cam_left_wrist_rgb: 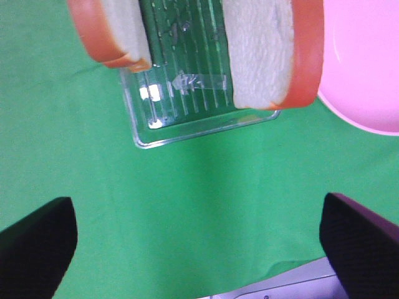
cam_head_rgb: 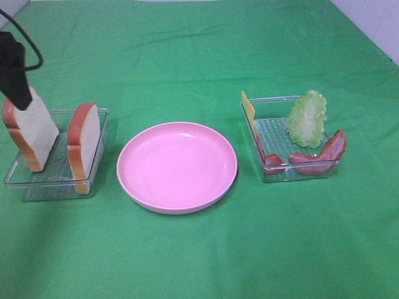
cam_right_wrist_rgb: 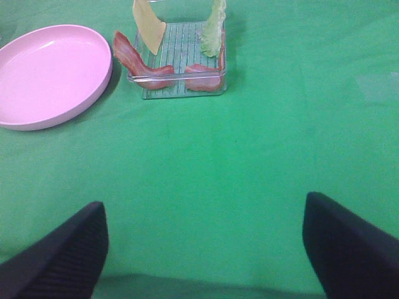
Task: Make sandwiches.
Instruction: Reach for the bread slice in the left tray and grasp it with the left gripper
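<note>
Two white bread slices with orange-brown crust (cam_head_rgb: 34, 134) (cam_head_rgb: 87, 137) stand on edge in a clear tray (cam_head_rgb: 56, 188) at the left. They also show in the left wrist view (cam_left_wrist_rgb: 115, 31) (cam_left_wrist_rgb: 268, 50). My left gripper (cam_head_rgb: 14, 71) (cam_left_wrist_rgb: 199, 249) hangs above that tray's left end, open and empty. A second clear tray (cam_head_rgb: 299, 177) at the right holds yellow cheese (cam_head_rgb: 249, 112), a green lettuce leaf (cam_head_rgb: 307, 118) and bacon strips (cam_head_rgb: 327, 152). My right gripper (cam_right_wrist_rgb: 206, 249) is open and empty, well short of that tray (cam_right_wrist_rgb: 181, 90). It is out of the high view.
An empty pink plate (cam_head_rgb: 177, 165) sits between the two trays on the green cloth; it also shows in the wrist views (cam_left_wrist_rgb: 368, 68) (cam_right_wrist_rgb: 50, 71). A pale wall edge (cam_head_rgb: 374, 25) runs along the far right.
</note>
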`<state>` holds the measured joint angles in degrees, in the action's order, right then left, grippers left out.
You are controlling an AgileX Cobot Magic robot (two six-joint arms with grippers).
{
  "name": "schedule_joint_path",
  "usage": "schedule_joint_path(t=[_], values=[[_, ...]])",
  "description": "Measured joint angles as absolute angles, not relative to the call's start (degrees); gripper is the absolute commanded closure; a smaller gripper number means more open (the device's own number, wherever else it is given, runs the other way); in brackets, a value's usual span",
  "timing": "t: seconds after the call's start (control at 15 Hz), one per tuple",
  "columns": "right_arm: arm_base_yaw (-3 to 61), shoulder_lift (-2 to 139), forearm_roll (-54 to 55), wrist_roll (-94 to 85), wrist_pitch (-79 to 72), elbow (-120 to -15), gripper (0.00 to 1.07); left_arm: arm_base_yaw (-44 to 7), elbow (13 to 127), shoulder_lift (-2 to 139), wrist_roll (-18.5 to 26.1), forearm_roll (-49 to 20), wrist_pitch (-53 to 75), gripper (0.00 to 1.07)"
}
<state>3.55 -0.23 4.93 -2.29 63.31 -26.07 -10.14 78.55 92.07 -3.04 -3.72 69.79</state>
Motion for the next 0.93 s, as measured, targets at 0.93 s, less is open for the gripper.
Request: schedule_joint_path(t=[0.93], values=[[3.55, -0.23, 4.93, -2.29, 63.31, -26.07, 0.26, -18.74, 91.96, 117.63, -9.11, -4.13, 69.79, 0.04]])
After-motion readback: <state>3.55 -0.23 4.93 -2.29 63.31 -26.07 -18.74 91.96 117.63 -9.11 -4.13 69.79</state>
